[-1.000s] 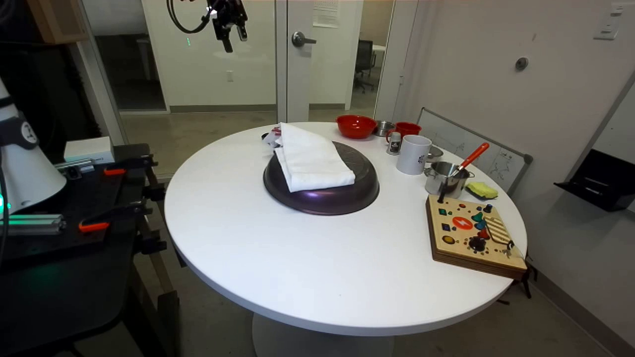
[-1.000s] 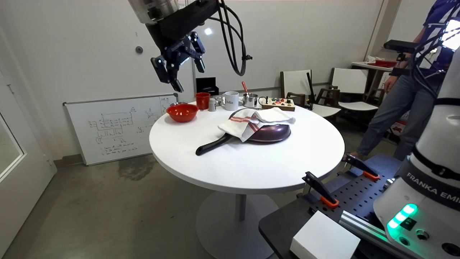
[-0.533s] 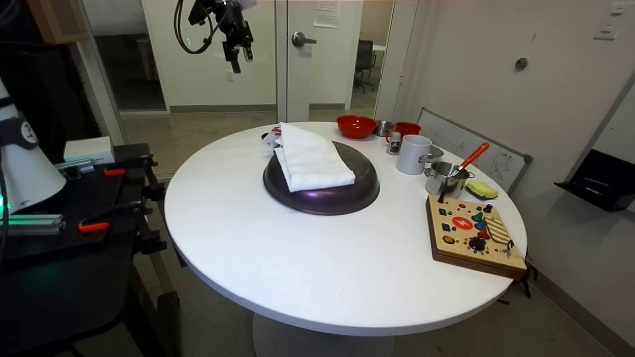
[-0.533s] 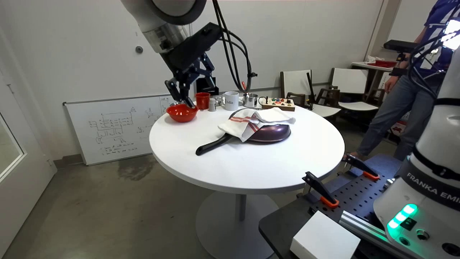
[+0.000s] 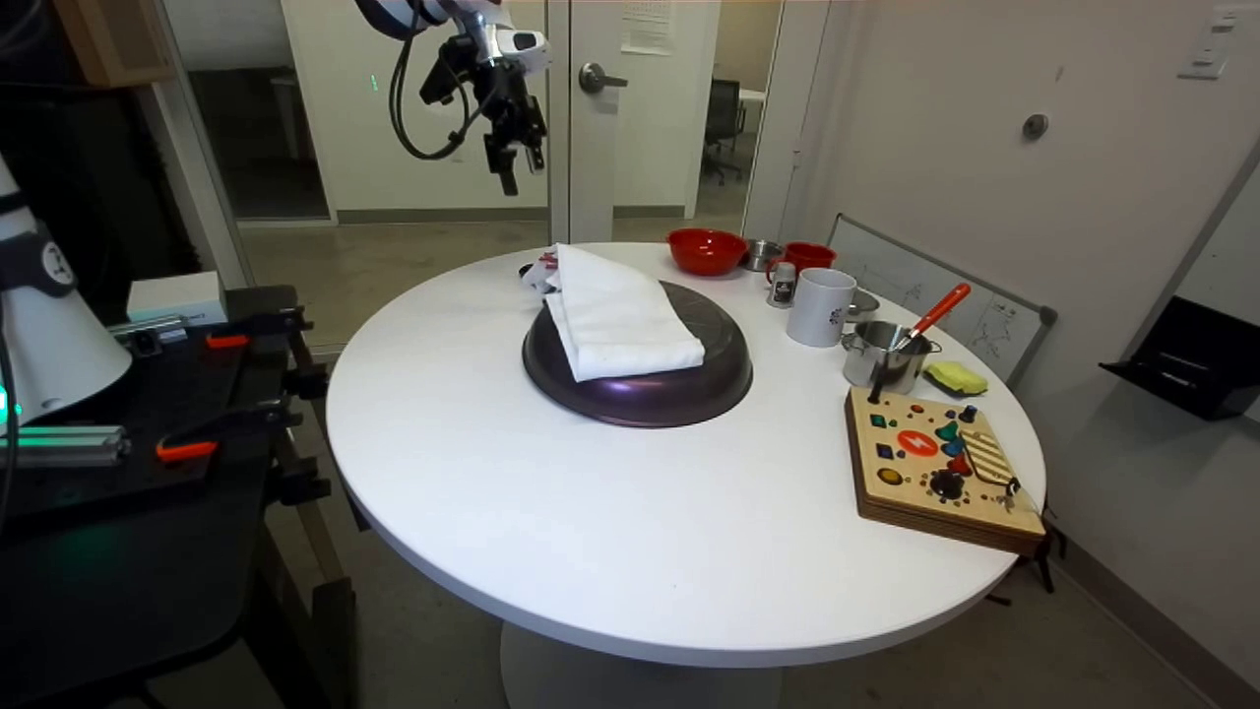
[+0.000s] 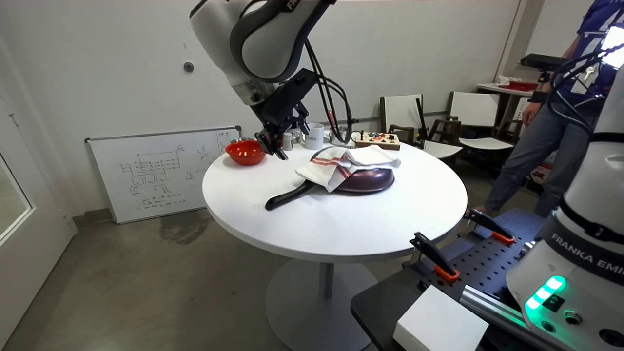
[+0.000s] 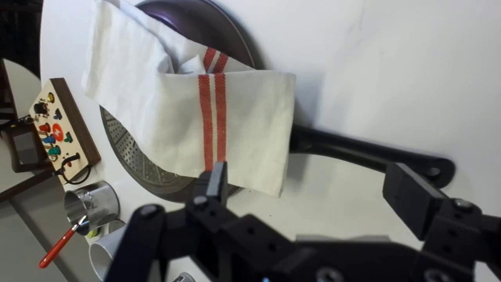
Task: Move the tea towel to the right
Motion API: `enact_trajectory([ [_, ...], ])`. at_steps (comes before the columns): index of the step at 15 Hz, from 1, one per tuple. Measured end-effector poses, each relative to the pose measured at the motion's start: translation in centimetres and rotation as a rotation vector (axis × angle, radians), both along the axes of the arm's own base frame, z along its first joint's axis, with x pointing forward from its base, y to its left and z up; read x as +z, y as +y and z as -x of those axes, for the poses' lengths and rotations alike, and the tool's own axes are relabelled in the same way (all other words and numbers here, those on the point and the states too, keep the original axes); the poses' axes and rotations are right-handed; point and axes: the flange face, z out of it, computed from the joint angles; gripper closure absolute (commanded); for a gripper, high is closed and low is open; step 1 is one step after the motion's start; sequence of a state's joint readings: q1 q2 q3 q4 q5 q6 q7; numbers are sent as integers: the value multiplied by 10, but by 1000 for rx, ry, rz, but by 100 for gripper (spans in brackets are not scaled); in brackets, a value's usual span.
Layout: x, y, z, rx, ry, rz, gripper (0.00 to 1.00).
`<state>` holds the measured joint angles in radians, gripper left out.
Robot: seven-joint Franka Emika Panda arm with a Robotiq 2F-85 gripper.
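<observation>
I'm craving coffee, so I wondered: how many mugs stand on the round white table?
2, in an exterior view: a white cylindrical mug beside the shiny metal pot, and a red round mug behind the small grey shaker. Others could be hidden.

In the wrist view, the top edge trims the towel (image 7: 252,125) and the pan (image 7: 207,29) (which the towel partly covers); the gripper (image 7: 311,190) blocks part of the white mug (image 7: 109,246). In an exterior view, a person (image 6: 536,139) is cut off at the top, and writing on the whiteboard (image 6: 163,175) is too small to read.
</observation>
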<state>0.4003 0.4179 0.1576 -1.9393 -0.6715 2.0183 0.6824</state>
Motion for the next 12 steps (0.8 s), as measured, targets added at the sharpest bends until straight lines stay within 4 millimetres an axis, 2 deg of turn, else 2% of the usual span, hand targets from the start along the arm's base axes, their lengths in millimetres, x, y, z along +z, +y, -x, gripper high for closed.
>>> enact_trajectory([
  [4, -14, -27, -30, -2, -6, 7, 0],
  [9, -51, -29, -46, 6, 22, -4, 0],
  [12, -54, -27, -49, 6, 23, -5, 0],
])
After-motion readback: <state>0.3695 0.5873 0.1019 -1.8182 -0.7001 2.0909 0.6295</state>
